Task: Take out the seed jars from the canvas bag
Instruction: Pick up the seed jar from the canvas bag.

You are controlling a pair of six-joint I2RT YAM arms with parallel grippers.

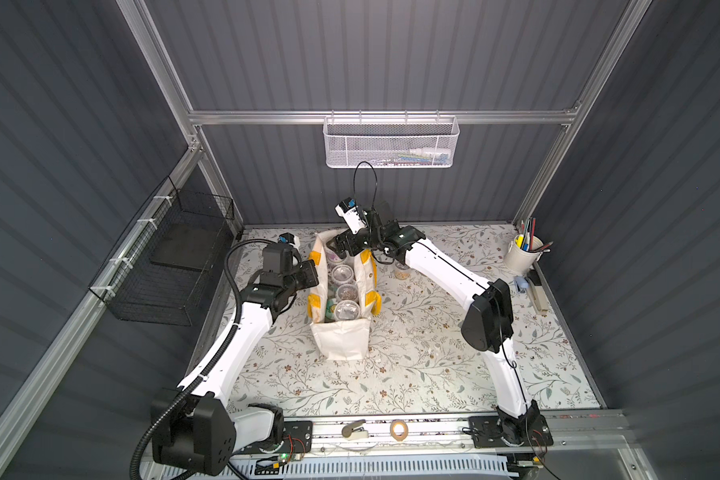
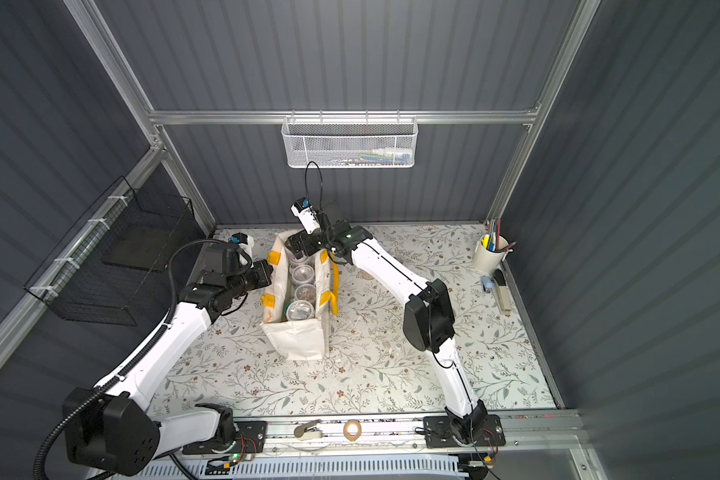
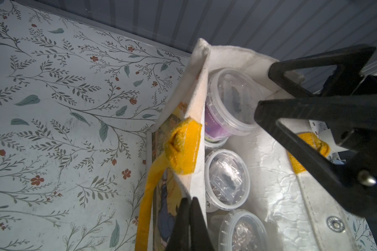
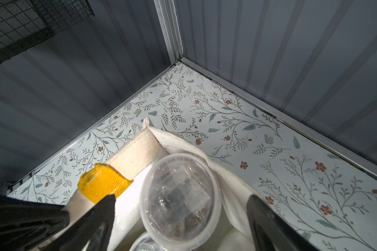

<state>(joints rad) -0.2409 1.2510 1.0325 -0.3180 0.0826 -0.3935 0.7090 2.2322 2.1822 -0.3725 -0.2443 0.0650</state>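
The off-white canvas bag [image 1: 341, 340] [image 2: 296, 340] stands open in the middle of the table, yellow handles hanging down its sides. Several clear-lidded seed jars [image 1: 346, 292] [image 2: 304, 293] sit in a row inside it, and a green-lidded one [image 1: 330, 308] is at the near end. My left gripper [image 1: 313, 277] [image 3: 188, 198] is shut on the bag's left wall rim. My right gripper [image 1: 341, 248] [image 4: 181, 200] hangs open over the bag's far end. Its fingers stand apart on either side of a purple-labelled jar [image 3: 229, 102] [image 4: 180, 200]. One more jar [image 1: 400, 272] stands on the table behind the right arm.
A white pen cup [image 1: 522, 253] and small desk items [image 1: 535, 291] stand along the right edge. A white mesh basket [image 1: 391, 143] hangs on the back wall and a black wire basket [image 1: 171, 266] on the left wall. A tape roll [image 1: 399, 429] lies on the front rail.
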